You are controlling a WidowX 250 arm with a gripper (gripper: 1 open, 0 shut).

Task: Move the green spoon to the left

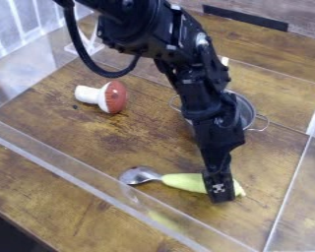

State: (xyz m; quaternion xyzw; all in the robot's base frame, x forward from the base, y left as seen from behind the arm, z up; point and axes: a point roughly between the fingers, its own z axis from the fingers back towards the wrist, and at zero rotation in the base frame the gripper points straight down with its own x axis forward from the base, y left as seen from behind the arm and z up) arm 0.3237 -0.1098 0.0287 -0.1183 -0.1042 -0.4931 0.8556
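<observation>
- Claw (222, 187) sits low at the wood surface, pointing steeply down, right over the handle end of the green spoon (181, 181). Fingers look spread w/ the handle between or under them; can't tell if they actually press it.
- Green spoon lies flat on the table (68, 128), near the front edge, right of centre. Yellow-green handle points right, silver bowl points left, at an angle to the front wall.
- Black arm (193, 79) rises from the claw up and to the left, leaning back toward the top of the view; cable loops around its upper part.
- Small metal pot (248, 113) stands just behind the arm, mostly hidden by it; only rim and a side handle show on the right.
- Mushroom toy (102, 94), red cap and pale stem, lies on its side well to the left, apart from spoon and arm.
- Clear plastic wall (68, 169) runs along the front and sides of the work area. Front wall passes just in front of the spoon.
- Wood to the left of the spoon bowl is bare up to the mushroom toy.
</observation>
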